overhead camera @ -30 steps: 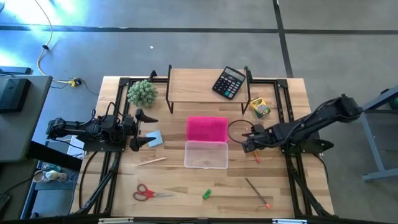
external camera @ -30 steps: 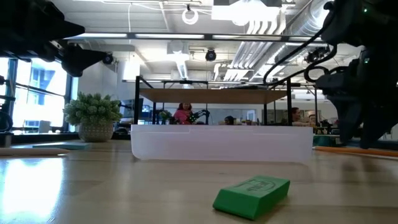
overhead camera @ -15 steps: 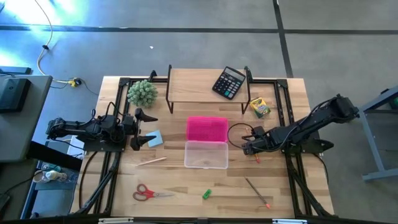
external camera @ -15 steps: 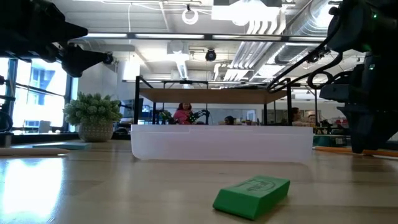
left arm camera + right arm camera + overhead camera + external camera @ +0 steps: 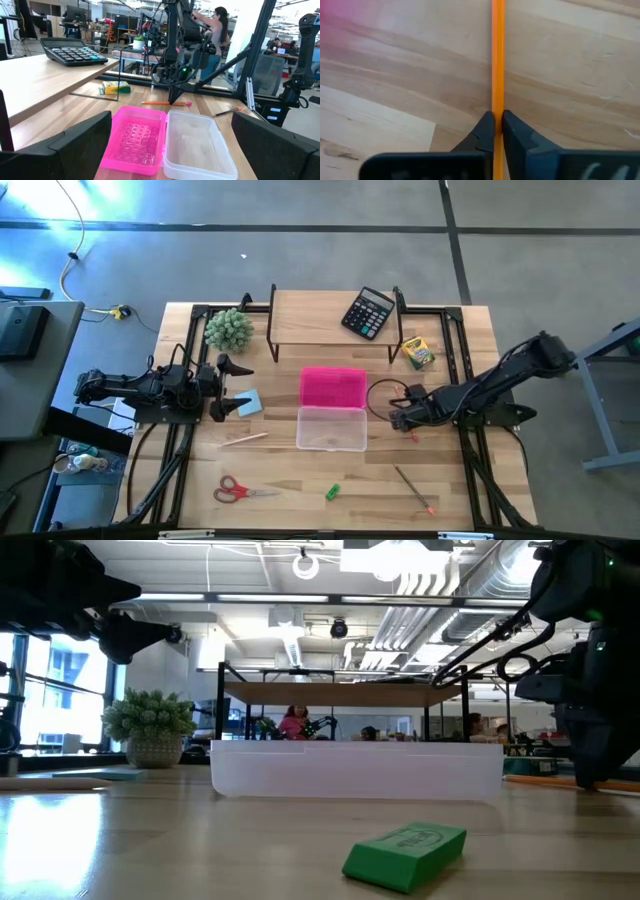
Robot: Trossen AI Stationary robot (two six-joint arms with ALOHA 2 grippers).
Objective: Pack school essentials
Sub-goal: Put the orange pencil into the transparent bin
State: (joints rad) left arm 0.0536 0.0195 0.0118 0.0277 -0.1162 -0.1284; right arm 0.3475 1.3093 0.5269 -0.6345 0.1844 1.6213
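Observation:
An orange pencil (image 5: 497, 60) lies flat on the table to the right of the open pencil case, whose clear tray (image 5: 331, 428) and pink lid (image 5: 333, 387) are joined. My right gripper (image 5: 497, 119) stands over that pencil, shut on it. My left gripper (image 5: 240, 387) waits open at the table's left, above the light-blue notepad (image 5: 249, 402). Red-handled scissors (image 5: 238, 491), a green eraser (image 5: 405, 855), a wooden pencil (image 5: 243, 439), another pencil (image 5: 413, 488) and the crayon box (image 5: 417, 352) lie on the table. My right gripper pinches the orange pencil's shaft (image 5: 497, 102) between its two fingertips (image 5: 485, 127). It comes from above, pointing down, as the left wrist view shows (image 5: 172, 97), with the fingers set across the pencil. The pencil lies on the tabletop.
A raised wooden shelf (image 5: 310, 315) at the far side carries the black calculator (image 5: 368, 312). A fuzzy green plant ball (image 5: 229, 329) sits at the far left. Black frame rails (image 5: 470, 450) run along both table sides. The green eraser lies between the case and the near edge.
My right gripper has moved down and a little toward the near edge, ending low over the orange pencil beside the case. The left arm and the things on the table have kept still.

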